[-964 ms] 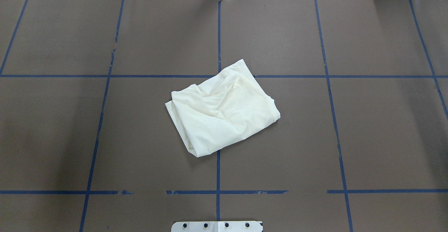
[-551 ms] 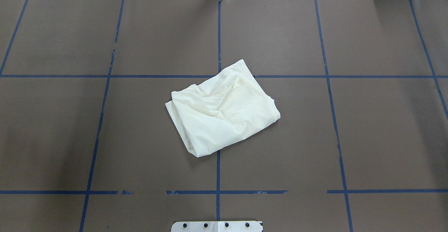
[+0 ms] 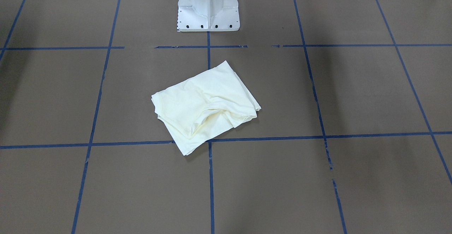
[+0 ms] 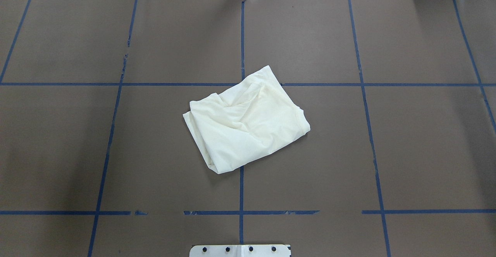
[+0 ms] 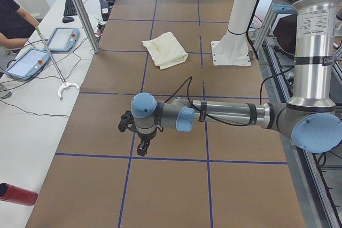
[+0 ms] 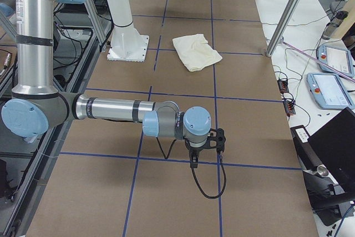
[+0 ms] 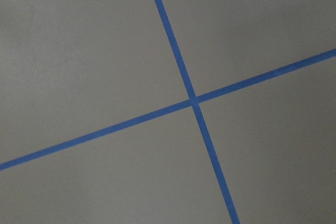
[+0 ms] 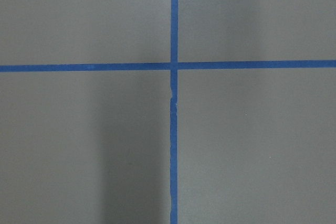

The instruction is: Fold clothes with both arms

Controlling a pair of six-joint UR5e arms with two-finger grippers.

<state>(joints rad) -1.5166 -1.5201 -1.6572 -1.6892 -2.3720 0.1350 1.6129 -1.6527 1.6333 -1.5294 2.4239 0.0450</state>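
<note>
Surface: brown table cover (image 4: pixel 407 152) marked into squares by blue tape lines (image 4: pixel 241 195); you see it run the whole length in both side views.
Shirt: the cream-white shirt (image 4: pixel 246 121) lies as a compact, creased bundle at mid-table, across a tape crossing and just beyond the white pedestal base (image 3: pixel 208 6). Plain side up; no print shows.
Fold state: roughly a skewed rectangle, one corner poking toward the far edge, layers loose along the side away from the robot.
Left arm (image 5: pixel 224 115): stretched out low over bare table, well apart from the shirt, toward the table's left end. Its gripper (image 5: pixel 141 145) points down; the fingers are wide apart.
Right arm (image 6: pixel 116 110): mirrors it toward the right end. Its gripper (image 6: pixel 193 160) hangs likewise, wide open.
Wrist cameras: both show only tape crossings, no cloth.
Step in hand: judged finished or paused, with both arms parked clear.
Next move: if you want a tidier fold, each gripper must travel back inward and pinch an outer edge.
Bystander: a person (image 5: pixel 13 22) sits at the far-side bench beside tablet pendants (image 5: pixel 29 62).
</note>
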